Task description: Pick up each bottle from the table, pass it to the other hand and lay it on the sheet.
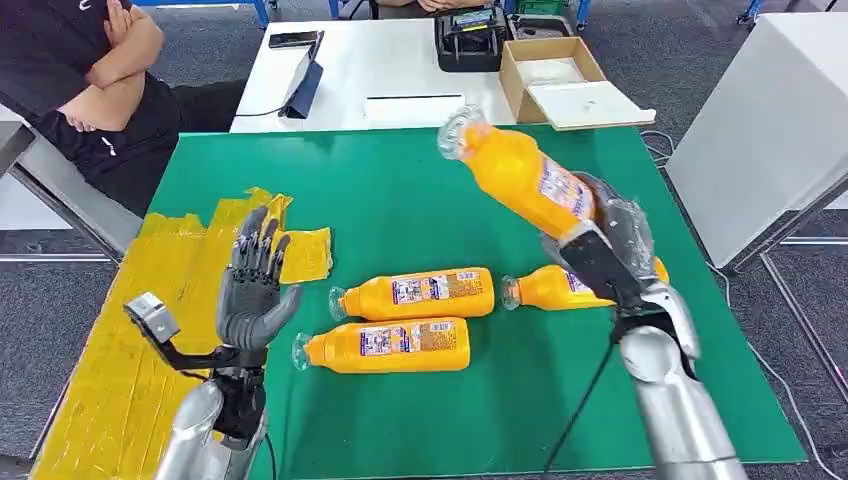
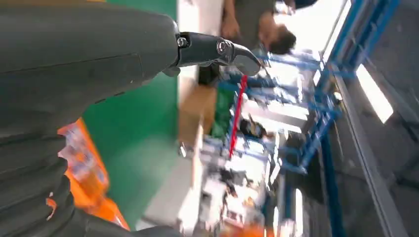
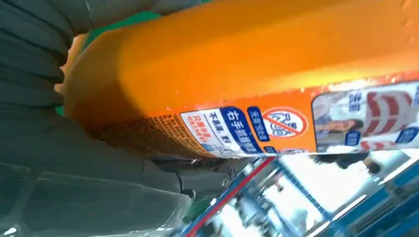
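As seen from the head view:
R hand: the right hand (image 1: 610, 255) grips an orange bottle (image 1: 520, 175) up in the air, cap end tilted up and away, over the green worktop (image 1: 400, 200).
L hand: the left hand (image 1: 255, 285) is held up w/ fingers apart, holding nothing, over the worktop's left part, just beside the yellow sheet (image 1: 150, 300).
Other bottles: three lie flat on the worktop. Two (image 1: 415, 293) (image 1: 385, 347) lie side by side, v. close; the third (image 1: 550, 287) is partly hidden behind the R hand.
Person: sits at the far left corner, arms crossed.
Box: an open cardboard box (image 1: 555, 80) on the white table behind.

Left wrist view:
L hand: grey cover, one dark finger (image 2: 217, 52) sticking out, nothing in it. Blurry orange bottle (image 2: 84, 168) on green beside it.

Right wrist view:
Bottle: big orange side w/ label (image 3: 257, 84), pressed against the R hand's (image 3: 74, 163) grey cover.
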